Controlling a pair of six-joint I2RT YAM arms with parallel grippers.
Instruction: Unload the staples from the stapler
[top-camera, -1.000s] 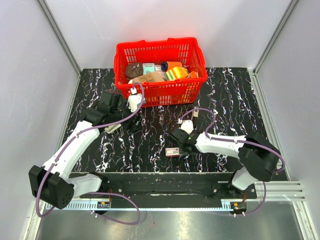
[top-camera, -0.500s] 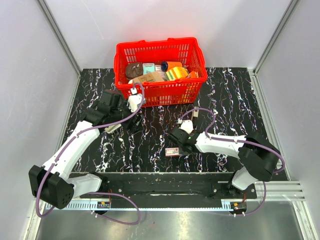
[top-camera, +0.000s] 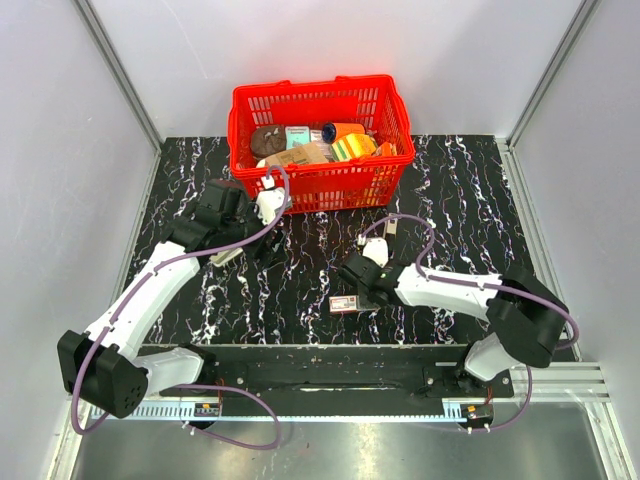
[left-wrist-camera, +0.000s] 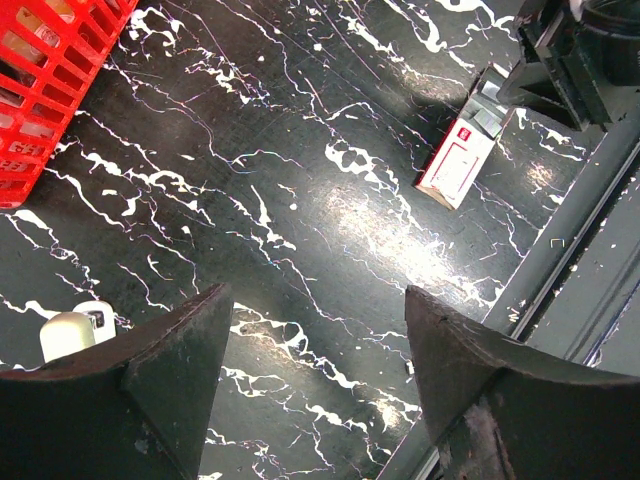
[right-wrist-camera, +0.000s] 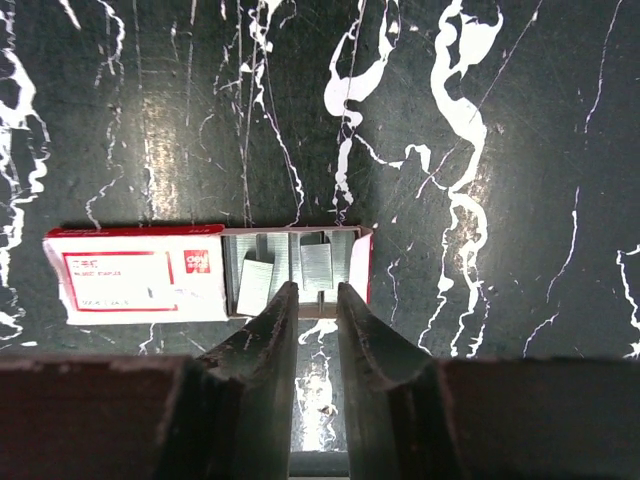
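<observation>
A slim pale object that looks like the stapler (top-camera: 226, 256) lies on the table beside my left forearm. In the left wrist view only a pale rounded end (left-wrist-camera: 72, 332) shows by one finger; I cannot tell whether it is the stapler. My left gripper (top-camera: 262, 245) (left-wrist-camera: 315, 295) is wide open and empty above bare table. My right gripper (top-camera: 352, 285) (right-wrist-camera: 316, 290) has its fingers a narrow gap apart, with table showing between them. Its tips are at the edge of the red-and-white staple box (right-wrist-camera: 150, 275) (top-camera: 345, 303), whose open tray holds strips of staples (right-wrist-camera: 317, 266).
A red basket (top-camera: 320, 192) (left-wrist-camera: 40, 90) full of items stands at the back. A small beige object (top-camera: 390, 229) lies behind the right arm. The staple box (left-wrist-camera: 458, 165) lies near the table's front rail (left-wrist-camera: 590, 230).
The right arm's elbow has shifted slightly to the right; its gripper stays at the staple box. The left arm has not moved.
</observation>
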